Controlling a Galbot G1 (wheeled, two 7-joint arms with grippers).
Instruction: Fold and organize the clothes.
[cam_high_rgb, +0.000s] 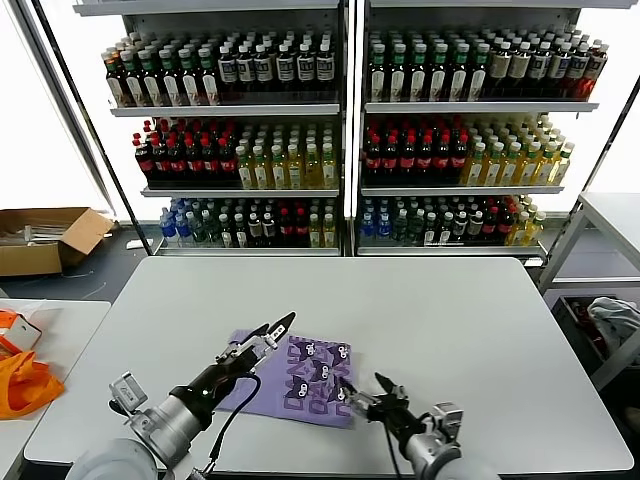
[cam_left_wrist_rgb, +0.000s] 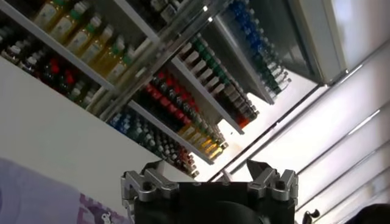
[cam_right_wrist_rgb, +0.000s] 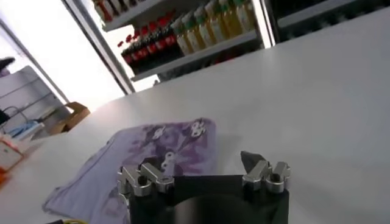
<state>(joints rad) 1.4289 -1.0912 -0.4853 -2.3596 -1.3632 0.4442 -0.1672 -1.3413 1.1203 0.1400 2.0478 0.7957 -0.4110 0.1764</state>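
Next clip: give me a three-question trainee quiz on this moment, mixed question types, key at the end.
1. True or false: the lavender T-shirt lies with its printed face up on the table.
2. Which gripper is above the shirt's top edge: A) left gripper B) right gripper?
3. Fill in: the orange fabric lies on the side table to the robot's ____.
Key: 1 true; 2 A; 3 left.

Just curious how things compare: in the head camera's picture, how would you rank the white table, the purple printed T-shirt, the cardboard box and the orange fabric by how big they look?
1. white table
2. purple printed T-shirt
3. cardboard box
4. orange fabric

The box and fabric are partly cut off at the edge, so their ranking is unsure.
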